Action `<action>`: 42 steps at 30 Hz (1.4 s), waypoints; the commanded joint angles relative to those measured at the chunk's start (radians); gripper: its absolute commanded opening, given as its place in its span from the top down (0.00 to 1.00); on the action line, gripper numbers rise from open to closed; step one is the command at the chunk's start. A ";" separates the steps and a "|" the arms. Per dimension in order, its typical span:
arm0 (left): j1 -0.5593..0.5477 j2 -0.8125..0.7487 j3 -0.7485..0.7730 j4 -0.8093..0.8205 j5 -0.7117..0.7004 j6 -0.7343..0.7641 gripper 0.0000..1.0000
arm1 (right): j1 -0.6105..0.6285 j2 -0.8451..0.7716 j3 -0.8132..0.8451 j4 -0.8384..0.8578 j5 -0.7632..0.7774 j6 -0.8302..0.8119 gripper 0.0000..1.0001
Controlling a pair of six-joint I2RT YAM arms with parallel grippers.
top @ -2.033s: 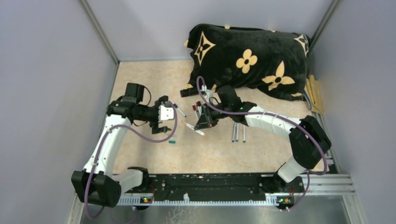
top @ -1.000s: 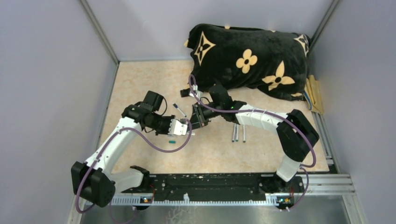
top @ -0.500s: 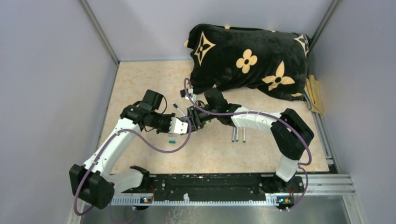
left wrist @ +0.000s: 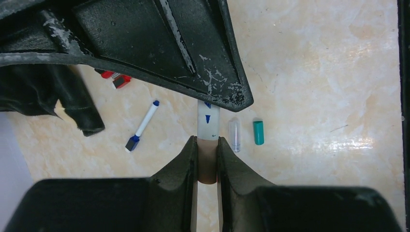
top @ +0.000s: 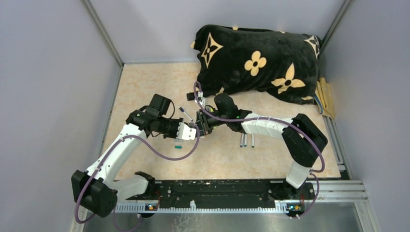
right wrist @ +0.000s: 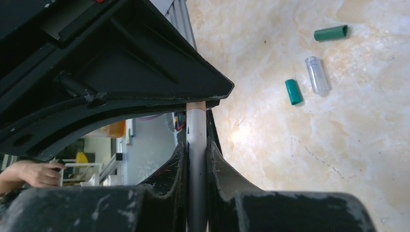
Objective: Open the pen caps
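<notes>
One pen is held between both grippers above the floor. My left gripper is shut on its tan pen cap. The white barrel runs from there under the right fingers. My right gripper is shut on that grey-white barrel, the tan cap end poking into the left jaws. Loose pen caps lie on the floor: teal, clear and green. A blue-ended pen lies nearby.
A black flower-patterned pillow fills the back right, with a folded tan cloth beside it. Grey pens lie parallel under the right forearm. Red-ended pens lie near the pillow. Grey walls enclose the floor on three sides.
Two seconds ago the grippers were apart; the left arm swung right to meet the right gripper at the pen. Over the last half second both have stayed together, barely shifting.
</notes>
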 commanded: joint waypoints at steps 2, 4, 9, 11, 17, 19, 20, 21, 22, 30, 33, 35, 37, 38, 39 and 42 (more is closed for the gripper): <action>0.004 0.007 -0.048 0.092 -0.188 -0.019 1.00 | -0.027 -0.099 -0.102 -0.095 0.052 -0.062 1.00; 0.005 0.012 -0.058 0.110 -0.225 -0.023 1.00 | -0.032 -0.130 -0.133 -0.115 0.067 -0.078 1.00; 0.008 0.054 -0.061 0.131 -0.269 -0.048 1.00 | -0.043 -0.197 -0.209 -0.149 0.097 -0.107 1.00; 0.016 0.074 -0.063 0.146 -0.287 -0.057 1.00 | -0.053 -0.225 -0.235 -0.164 0.106 -0.116 1.00; 0.051 0.102 -0.068 0.174 -0.290 -0.074 1.00 | -0.089 -0.321 -0.296 -0.212 0.149 -0.145 1.00; 0.052 0.101 -0.070 0.178 -0.254 -0.106 1.00 | -0.110 -0.349 -0.311 -0.212 0.180 -0.144 1.00; 0.052 0.103 -0.073 0.184 -0.226 -0.129 1.00 | -0.115 -0.362 -0.312 -0.213 0.209 -0.149 1.00; 0.053 0.107 -0.078 0.188 -0.200 -0.153 1.00 | -0.116 -0.369 -0.310 -0.239 0.255 -0.157 1.00; 0.054 0.112 -0.085 0.196 -0.180 -0.189 1.00 | -0.116 -0.377 -0.311 -0.249 0.312 -0.159 1.00; 0.054 0.200 -0.170 0.323 -0.061 -0.394 1.00 | -0.116 -0.415 -0.389 -0.208 0.869 -0.069 1.00; 0.054 0.218 -0.204 0.382 -0.064 -0.421 0.96 | -0.111 -0.399 -0.413 -0.150 0.980 -0.045 1.00; 0.055 0.227 -0.223 0.404 -0.067 -0.419 0.89 | -0.108 -0.372 -0.417 -0.135 1.038 -0.042 1.00; 0.054 0.234 -0.241 0.432 -0.085 -0.418 0.85 | -0.105 -0.337 -0.415 -0.126 1.085 -0.041 1.00; 0.056 0.236 -0.250 0.446 -0.095 -0.417 0.83 | -0.103 -0.323 -0.414 -0.120 1.109 -0.040 1.00; 0.056 0.239 -0.257 0.457 -0.102 -0.417 0.81 | -0.102 -0.308 -0.414 -0.114 1.133 -0.038 1.00; 0.059 0.248 -0.265 0.476 -0.104 -0.418 0.77 | -0.099 -0.268 -0.412 -0.090 1.181 -0.036 1.00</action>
